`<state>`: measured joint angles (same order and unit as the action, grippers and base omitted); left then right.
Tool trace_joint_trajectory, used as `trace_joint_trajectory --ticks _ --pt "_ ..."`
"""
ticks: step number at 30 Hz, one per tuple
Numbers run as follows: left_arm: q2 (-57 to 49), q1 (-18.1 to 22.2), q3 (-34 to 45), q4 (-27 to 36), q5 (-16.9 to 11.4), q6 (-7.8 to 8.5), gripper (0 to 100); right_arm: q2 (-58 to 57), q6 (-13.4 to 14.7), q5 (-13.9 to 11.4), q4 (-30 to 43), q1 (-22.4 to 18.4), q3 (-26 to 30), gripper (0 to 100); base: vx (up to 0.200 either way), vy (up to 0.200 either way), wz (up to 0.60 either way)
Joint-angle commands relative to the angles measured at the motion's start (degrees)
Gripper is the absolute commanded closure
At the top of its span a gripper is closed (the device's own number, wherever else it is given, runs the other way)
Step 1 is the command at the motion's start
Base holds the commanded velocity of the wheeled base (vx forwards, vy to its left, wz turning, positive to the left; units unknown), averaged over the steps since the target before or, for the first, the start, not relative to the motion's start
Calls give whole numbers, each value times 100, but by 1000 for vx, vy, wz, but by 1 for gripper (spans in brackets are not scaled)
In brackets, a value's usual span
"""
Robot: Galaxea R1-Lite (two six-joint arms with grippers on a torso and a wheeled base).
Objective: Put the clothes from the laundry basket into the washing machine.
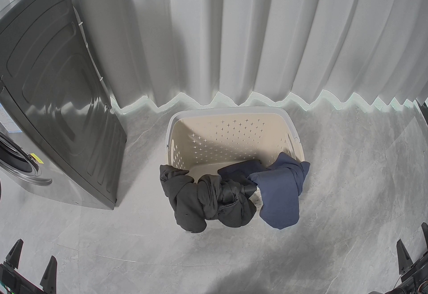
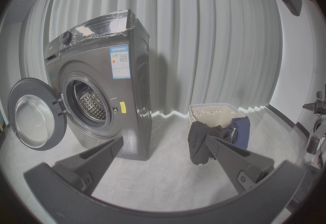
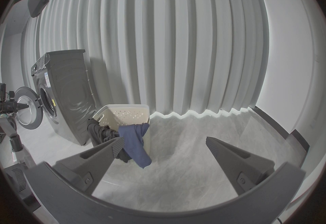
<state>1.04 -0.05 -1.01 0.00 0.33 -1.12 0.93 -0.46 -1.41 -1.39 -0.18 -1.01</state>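
- Your left gripper (image 2: 163, 140) and right gripper (image 3: 163, 140) both gape wide, holding nothing.
- Clothes (image 1: 209, 201) drape the basket's (image 1: 232, 111) near rim; a shallow pinch may let them slip.
- The washer (image 1: 58, 85) stands left, door (image 2: 35, 114) open; trailing cloth could snag there.

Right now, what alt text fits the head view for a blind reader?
A cream laundry basket stands before a white curtain, a black garment and a blue garment draped over its near rim. A grey washing machine stands at left; the left gripper and right gripper sit open at the bottom corners.
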Motion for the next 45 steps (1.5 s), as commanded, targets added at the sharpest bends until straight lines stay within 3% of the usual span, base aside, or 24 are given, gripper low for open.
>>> trace_joint_trajectory --ticks 1,3,5,11,16,19,21,26,33,39,45 --pt "-86 5 92 0 2 -11 0 -57 -42 194 -406 -17 -637 0 0 -200 0" --pt "-86 5 92 0 -7 -2 0 127 -50 229 -177 -8 -1147 0 0 -100 0" --pt "-86 5 92 0 2 -2 0 312 -50 185 192 9 -1287 0 0 0 0" --pt "-86 5 92 0 -7 -2 0 259 -68 36 561 45 -866 0 0 0 0" --pt "-86 5 92 0 -7 -2 0 356 -59 -113 596 53 -918 0 0 0 0" --pt "-86 5 92 0 -7 -2 0 777 -15 -395 570 53 -989 0 133 0 0" --pt "-86 5 92 0 2 -2 0 1305 55 -737 543 53 -1006 0 100 0 0" --pt "-86 5 92 0 2 -2 0 2825 451 -1203 280 53 -997 0 0 0 0" --pt "-86 5 92 0 -7 -2 0 4733 468 -1238 -1056 106 -707 0 0 0 0" --pt "-86 5 92 0 2 7 0 5242 539 -1212 -1513 862 -321 0 0 0 0" --pt "-86 5 92 0 -7 7 0 5849 521 -1221 -1865 1117 -321 0 0 0 0"
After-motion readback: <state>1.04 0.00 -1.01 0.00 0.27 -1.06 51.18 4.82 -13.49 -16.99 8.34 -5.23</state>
